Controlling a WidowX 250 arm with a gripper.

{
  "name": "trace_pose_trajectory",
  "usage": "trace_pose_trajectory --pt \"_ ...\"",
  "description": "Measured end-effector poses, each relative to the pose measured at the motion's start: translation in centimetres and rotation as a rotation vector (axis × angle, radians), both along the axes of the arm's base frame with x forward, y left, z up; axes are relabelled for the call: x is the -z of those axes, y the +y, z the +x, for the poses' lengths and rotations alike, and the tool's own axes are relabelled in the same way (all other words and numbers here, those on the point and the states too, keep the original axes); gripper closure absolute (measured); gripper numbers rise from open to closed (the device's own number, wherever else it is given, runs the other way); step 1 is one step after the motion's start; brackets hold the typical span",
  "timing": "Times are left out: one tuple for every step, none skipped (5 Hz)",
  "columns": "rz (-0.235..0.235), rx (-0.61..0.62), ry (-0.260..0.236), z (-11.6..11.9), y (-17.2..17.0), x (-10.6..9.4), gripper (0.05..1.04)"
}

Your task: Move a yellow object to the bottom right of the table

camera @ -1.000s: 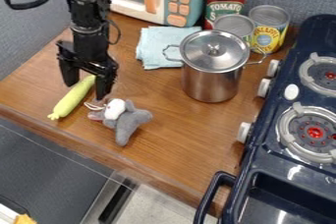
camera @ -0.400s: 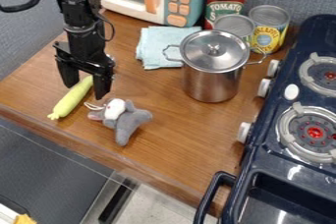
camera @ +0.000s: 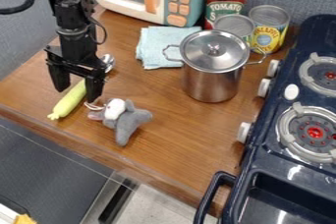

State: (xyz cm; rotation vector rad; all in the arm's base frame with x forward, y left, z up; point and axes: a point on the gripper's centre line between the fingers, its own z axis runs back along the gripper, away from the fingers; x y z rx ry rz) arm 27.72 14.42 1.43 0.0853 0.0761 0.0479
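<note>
Two fingers (camera: 95, 89) spread wide, the gripper (camera: 76, 95) apparently straddles the yellow toy (camera: 67, 103).

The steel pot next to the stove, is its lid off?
No, the lid sits on top of the pot, covering its opening.

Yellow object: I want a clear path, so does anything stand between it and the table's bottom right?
Yes, the grey plush toy lies just right of the yellow object, on the straight way to the bottom right of the table. Nothing else visible does.
</note>
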Motion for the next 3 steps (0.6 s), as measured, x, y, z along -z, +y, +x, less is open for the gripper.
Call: trace_pose_trajectory --pt "-0.009 -0.001 0.011 -0.04 -0.08 0.48 0.154" --pt "-0.032 -0.003 -0.028 0.4 -0.53 0.6 0.46" --pt "-0.031 0.015 -0.064 0.88 -1.02 -0.16 0.713"
